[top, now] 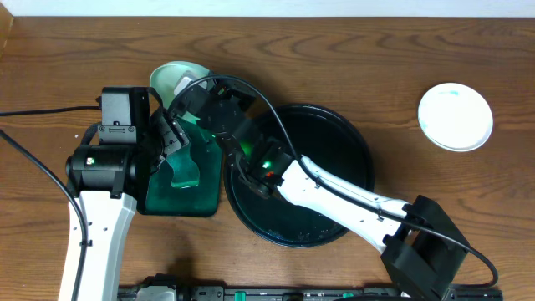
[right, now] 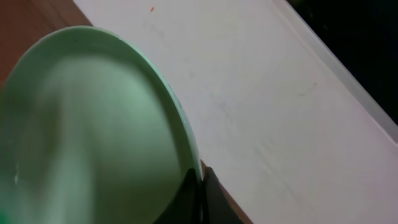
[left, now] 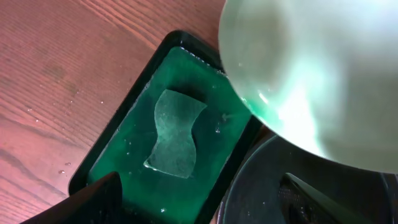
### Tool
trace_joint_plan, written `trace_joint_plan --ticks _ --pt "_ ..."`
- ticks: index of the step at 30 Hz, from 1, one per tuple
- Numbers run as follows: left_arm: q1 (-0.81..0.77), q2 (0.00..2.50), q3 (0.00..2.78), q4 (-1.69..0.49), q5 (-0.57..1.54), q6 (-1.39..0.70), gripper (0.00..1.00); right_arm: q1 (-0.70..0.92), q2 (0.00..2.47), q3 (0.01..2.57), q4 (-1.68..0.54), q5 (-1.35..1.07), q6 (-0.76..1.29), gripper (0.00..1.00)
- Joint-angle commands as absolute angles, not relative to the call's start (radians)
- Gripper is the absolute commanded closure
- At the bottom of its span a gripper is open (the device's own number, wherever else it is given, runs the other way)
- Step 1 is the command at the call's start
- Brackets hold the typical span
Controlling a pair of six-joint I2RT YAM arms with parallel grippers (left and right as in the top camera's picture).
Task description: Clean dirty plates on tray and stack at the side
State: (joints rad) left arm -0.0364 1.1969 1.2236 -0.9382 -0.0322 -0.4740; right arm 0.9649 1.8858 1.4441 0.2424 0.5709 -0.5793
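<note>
Over the green sponge tray [left: 124,143], right gripper [right: 200,190] pinches a plate [top: 174,78] by the rim; left gripper [top: 171,138] hangs wide open.

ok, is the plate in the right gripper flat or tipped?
Tipped. The right gripper pinches the plate by its rim, and from overhead the plate shows as a squashed oval, not a circle.

A wooden table [top: 351,58] fills nearly the whole overhead view, its top dark brown with long wavy grain running left to right. Beyond its far edge lies a narrow pale strip [top: 267,7], too thin to tell floor from wall. Up close in the left wrist view the wood looks reddish and carries a few tiny water drops [left: 62,169]. The right wrist view faces a plain white surface [right: 267,106], evenly lit, with a raised ledge [right: 354,84] and darkness [right: 364,25] past it.
</note>
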Motion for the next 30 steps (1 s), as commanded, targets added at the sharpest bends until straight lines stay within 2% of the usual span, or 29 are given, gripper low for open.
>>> trace_joint_plan --ticks 1,21,25,28,30 --pt "-0.034 1.195 1.243 -0.941 -0.035 -0.475 0.20 0.971 1.880 1.459 0.273 0.603 -0.601 0.99" --pt "-0.034 1.195 1.243 -0.941 -0.035 -0.475 0.20 0.976 1.879 1.459 0.297 0.628 -0.589 0.99" --pt "-0.034 1.195 1.243 -0.941 -0.035 -0.475 0.20 0.931 1.879 1.459 0.253 0.626 -0.389 0.99" --pt "-0.034 1.195 1.243 -0.941 -0.034 -0.475 0.20 0.843 1.879 1.459 0.070 0.580 -0.004 0.99" --pt "-0.034 1.195 1.243 -0.941 -0.035 -0.475 0.20 0.765 1.880 1.459 -0.064 0.392 0.229 0.99"
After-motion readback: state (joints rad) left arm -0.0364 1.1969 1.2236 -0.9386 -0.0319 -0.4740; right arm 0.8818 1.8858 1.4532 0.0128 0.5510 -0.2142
